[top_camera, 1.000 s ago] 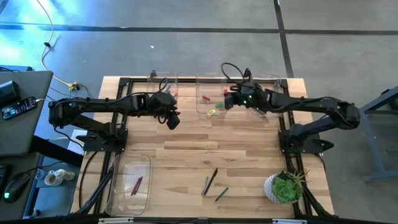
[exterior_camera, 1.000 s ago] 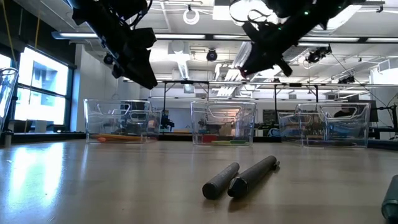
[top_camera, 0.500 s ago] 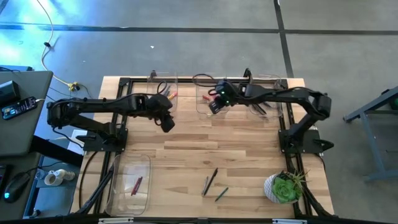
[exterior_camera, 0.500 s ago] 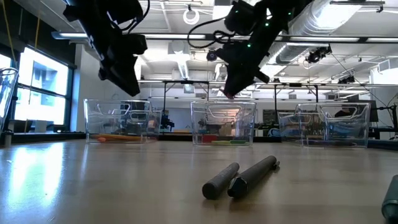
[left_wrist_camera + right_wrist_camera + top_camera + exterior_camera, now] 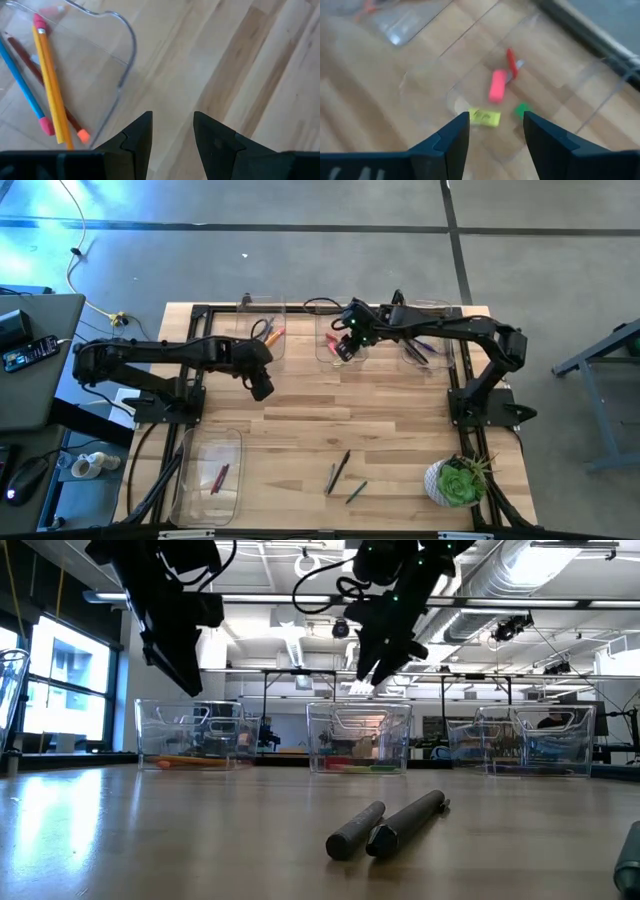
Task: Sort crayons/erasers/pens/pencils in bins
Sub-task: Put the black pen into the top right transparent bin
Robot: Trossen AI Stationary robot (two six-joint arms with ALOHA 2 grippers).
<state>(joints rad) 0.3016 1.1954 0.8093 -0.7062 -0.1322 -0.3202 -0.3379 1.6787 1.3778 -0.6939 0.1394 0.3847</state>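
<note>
My right gripper (image 5: 495,131) hangs open over the middle far bin (image 5: 334,342), also seen in the low view (image 5: 380,668). Below it, on the bin's floor, lie a pink eraser (image 5: 497,86), a yellow eraser (image 5: 485,117), a green eraser (image 5: 522,110) and a red piece (image 5: 511,62). My left gripper (image 5: 172,131) is open above bare wood, just near of the far left bin (image 5: 266,330), which holds an orange pencil (image 5: 51,90) and a blue pencil (image 5: 22,82). Two dark pens (image 5: 338,472) and a green one (image 5: 357,492) lie on the table near the front.
A third clear bin (image 5: 425,340) with dark sticks stands at the far right. A longer bin (image 5: 210,470) at the near left holds a red crayon (image 5: 218,477). A green potted plant (image 5: 458,480) stands at the near right corner.
My right gripper has swung toward the table's left edge, from between the middle and right bins to above the middle bin. My left gripper has drifted toward the near and left edges, away from the far left bin.
</note>
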